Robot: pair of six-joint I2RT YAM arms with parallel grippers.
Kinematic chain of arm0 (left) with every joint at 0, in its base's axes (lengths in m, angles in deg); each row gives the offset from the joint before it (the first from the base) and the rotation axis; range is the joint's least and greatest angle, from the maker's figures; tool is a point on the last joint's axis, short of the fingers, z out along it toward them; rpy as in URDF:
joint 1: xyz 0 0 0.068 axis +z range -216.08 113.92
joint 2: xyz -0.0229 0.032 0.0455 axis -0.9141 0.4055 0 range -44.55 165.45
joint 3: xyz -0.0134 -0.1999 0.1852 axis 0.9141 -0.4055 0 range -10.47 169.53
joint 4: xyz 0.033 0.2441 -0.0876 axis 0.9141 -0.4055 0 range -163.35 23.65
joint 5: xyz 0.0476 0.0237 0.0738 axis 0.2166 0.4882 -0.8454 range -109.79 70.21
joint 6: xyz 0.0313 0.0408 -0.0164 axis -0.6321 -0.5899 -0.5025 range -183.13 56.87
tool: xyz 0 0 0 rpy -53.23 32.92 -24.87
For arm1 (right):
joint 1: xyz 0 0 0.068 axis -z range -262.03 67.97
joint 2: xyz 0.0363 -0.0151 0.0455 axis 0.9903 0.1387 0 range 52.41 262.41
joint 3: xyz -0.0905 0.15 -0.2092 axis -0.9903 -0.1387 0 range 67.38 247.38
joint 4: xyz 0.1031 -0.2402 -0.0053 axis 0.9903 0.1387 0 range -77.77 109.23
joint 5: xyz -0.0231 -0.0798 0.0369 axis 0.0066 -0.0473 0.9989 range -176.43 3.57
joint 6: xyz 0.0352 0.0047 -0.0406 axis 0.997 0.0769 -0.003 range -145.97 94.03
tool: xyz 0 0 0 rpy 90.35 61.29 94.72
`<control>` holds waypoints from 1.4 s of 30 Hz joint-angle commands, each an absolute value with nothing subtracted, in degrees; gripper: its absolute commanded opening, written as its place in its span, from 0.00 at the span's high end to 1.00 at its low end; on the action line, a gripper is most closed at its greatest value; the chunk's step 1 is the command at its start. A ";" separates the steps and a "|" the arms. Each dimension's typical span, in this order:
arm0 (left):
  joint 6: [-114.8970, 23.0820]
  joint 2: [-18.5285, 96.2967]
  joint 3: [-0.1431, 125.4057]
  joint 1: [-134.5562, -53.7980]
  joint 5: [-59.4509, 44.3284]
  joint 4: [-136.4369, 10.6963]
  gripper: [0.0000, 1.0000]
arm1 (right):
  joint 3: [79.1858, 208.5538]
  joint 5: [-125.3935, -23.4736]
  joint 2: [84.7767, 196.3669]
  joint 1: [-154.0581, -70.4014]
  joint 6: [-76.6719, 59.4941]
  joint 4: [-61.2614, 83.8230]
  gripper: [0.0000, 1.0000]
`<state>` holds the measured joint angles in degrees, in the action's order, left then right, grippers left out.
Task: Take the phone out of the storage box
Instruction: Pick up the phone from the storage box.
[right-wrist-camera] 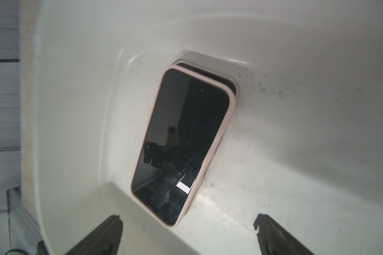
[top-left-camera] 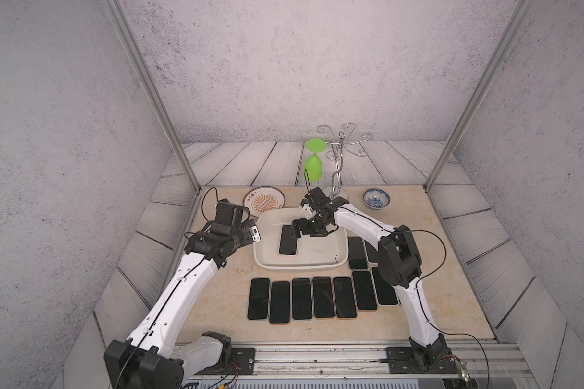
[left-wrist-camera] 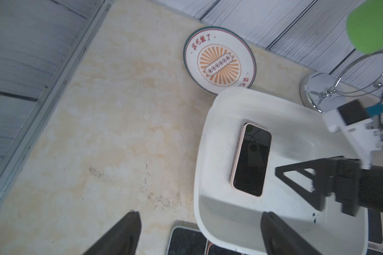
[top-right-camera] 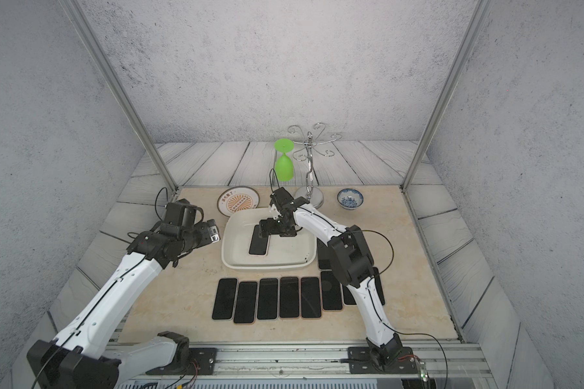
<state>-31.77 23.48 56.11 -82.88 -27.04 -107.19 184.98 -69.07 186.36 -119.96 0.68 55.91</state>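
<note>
Phone lies flat inside the box; plate just beside the box's rim; left gripper, jaws wide, hangs high to the left of the box.

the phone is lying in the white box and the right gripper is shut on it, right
Not quite. The phone does lie in the white box, but the right gripper is open, not shut on it: the right wrist view shows its jaws spread wide and touching nothing.
</note>
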 commanded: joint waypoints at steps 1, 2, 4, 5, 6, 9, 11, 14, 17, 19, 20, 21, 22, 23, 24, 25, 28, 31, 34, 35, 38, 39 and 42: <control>-35.38 24.72 56.92 -81.90 -23.97 -106.14 0.09 | 192.59 -76.63 190.69 -121.72 5.97 60.63 0.01; -35.81 24.80 56.55 -81.81 -23.22 -105.85 0.09 | 194.58 -77.69 191.91 -122.27 6.61 60.59 0.01; -36.32 24.59 55.96 -81.31 -22.35 -106.07 0.09 | 196.64 -79.64 193.54 -123.57 7.34 59.45 0.01; -36.58 24.17 55.47 -80.92 -21.70 -106.17 0.09 | 197.64 -80.26 194.53 -124.13 7.81 59.02 0.01; -36.72 23.59 54.99 -80.53 -21.02 -106.16 0.09 | 198.53 -80.86 195.58 -124.68 8.32 58.88 0.01; -37.16 21.43 53.70 -80.12 -19.31 -105.89 0.09 | 198.48 -80.53 197.37 -125.63 10.13 56.96 0.01; -37.58 20.28 53.69 -79.90 -18.96 -106.58 0.09 | 197.78 -81.28 197.88 -126.34 10.52 55.50 0.01; -38.71 19.17 53.60 -79.75 -18.64 -107.66 0.09 | 198.31 -82.03 199.11 -127.04 10.85 54.15 0.01; -39.34 17.94 53.30 -79.27 -17.78 -108.53 0.09 | 201.15 -84.19 201.31 -127.59 10.26 55.71 0.01; -39.39 17.08 53.01 -78.87 -17.39 -108.95 0.09 | 204.12 -85.81 203.48 -127.59 9.77 58.38 0.01; -39.53 16.65 52.93 -78.75 -17.03 -109.20 0.09 | 205.80 -86.61 204.88 -127.55 9.29 60.02 0.01; -39.66 16.14 52.65 -78.65 -16.85 -109.33 0.09 | 207.57 -87.14 206.22 -127.61 8.96 61.56 0.01; -39.87 15.67 52.35 -78.56 -16.60 -109.49 0.09 | 208.79 -87.73 207.28 -127.56 8.76 62.83 0.01; -40.11 15.22 51.90 -78.56 -16.45 -109.55 0.09 | 209.54 -88.51 208.09 -127.66 8.44 63.60 0.01; -40.23 14.76 51.45 -78.43 -16.54 -109.76 0.09 | 209.35 -89.17 208.43 -127.69 8.06 63.72 0.01; -40.39 14.40 50.98 -78.31 -16.54 -109.92 0.09 | 209.03 -89.53 208.64 -127.72 7.90 63.77 0.01; -40.91 13.38 50.30 -77.79 -16.63 -110.68 0.09 | 208.10 -92.43 209.14 -127.65 6.92 64.86 0.01; -41.41 12.28 49.36 -77.51 -16.38 -110.88 0.09 | 206.66 -95.30 208.78 -127.73 5.83 65.30 0.06; -41.40 11.71 48.37 -77.37 -16.12 -110.76 0.09 | 205.54 -97.49 208.59 -127.58 5.18 65.71 0.17; -41.25 11.51 48.08 -77.27 -16.01 -110.77 0.09 | 204.93 -98.29 208.29 -127.47 5.44 65.75 0.20; -41.06 11.07 47.48 -77.24 -15.88 -110.64 0.09 | 200.63 -99.71 205.89 -127.04 5.98 64.18 0.25; -40.91 10.87 47.37 -77.24 -16.09 -110.65 0.09 | 199.30 -99.80 204.77 -126.71 6.44 63.85 0.30; -40.95 10.32 46.82 -77.24 -16.19 -109.92 0.09 | 197.07 -99.85 201.01 -126.35 5.75 63.53 0.41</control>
